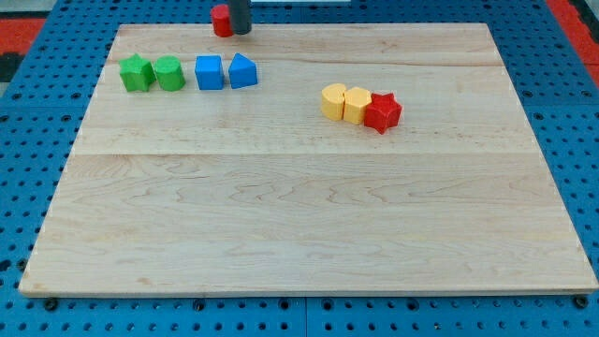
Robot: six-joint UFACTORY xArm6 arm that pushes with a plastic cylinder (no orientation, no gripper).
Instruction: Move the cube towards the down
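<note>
Progress is judged nil: blue cube (209,72) is seen near the view's top-left, between green block (169,74) and blue wedge-like block (242,70). No claw is fitted; my tip (241,31) is touching red block (221,21), apart from the cube.
</note>
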